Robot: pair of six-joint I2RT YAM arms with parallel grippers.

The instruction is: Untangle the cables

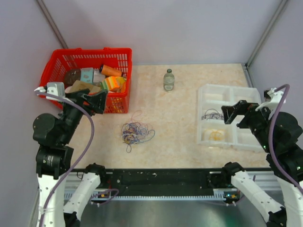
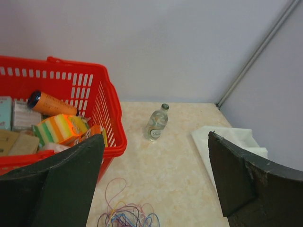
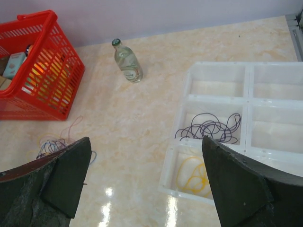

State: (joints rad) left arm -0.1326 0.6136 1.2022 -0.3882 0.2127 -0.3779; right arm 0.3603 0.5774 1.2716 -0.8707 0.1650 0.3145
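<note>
Though one tangle (image 1: 136, 132) loose on table (image 1: 180, 118), two cables (image 1: 211, 115) in tray (image 1: 199, 113)

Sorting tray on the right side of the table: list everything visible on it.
The tray looks like white, slightly translucent plastic. It is rectangular, and raised walls split it into a grid of compartments, at least two columns wide. It lies flat on the beige table. One left-column compartment holds a loose coil of dark purple cable. The next compartment, nearer the arms, holds a yellow cable. Neither gripper holds the tray.
</note>
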